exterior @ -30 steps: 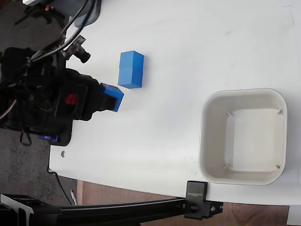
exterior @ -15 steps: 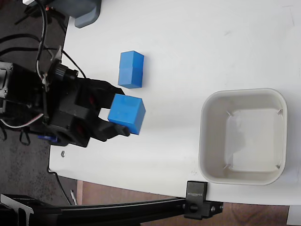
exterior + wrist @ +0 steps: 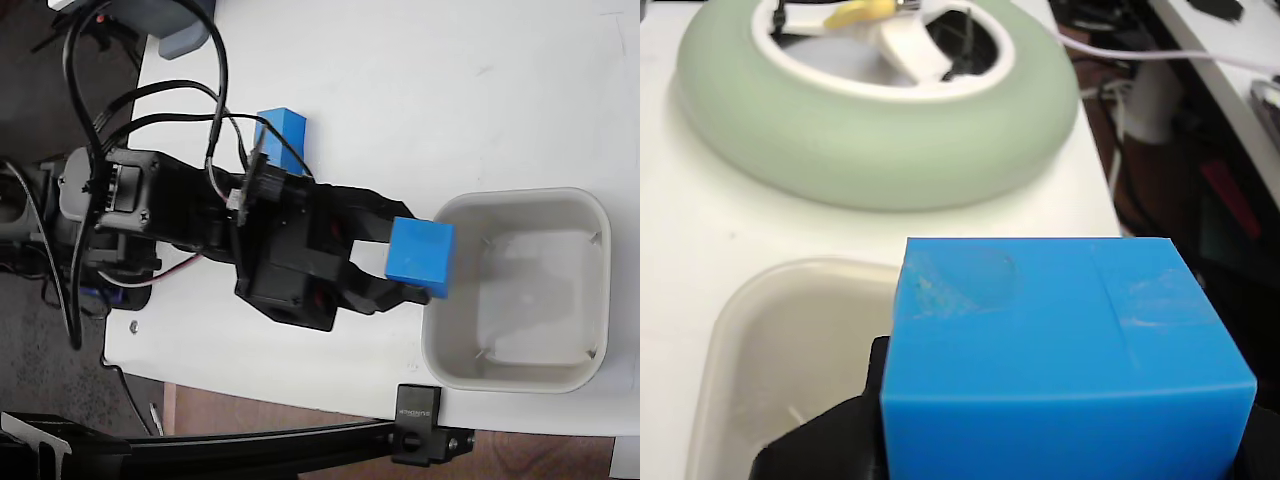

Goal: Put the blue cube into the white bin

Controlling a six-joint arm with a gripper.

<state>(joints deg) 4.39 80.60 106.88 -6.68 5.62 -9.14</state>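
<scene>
Cube (image 3: 420, 258) carried, not yet binned.
It is clamped in the closed gripper (image 3: 408, 262) at the bin (image 3: 520, 378) rim; release remains.

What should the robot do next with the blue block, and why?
Probably carry it a little farther over the white bin before letting go. In the fixed view the blue cube, held in the gripper, sits just at the bin's near rim, not over its middle, so dropping now might clip the edge.
</scene>
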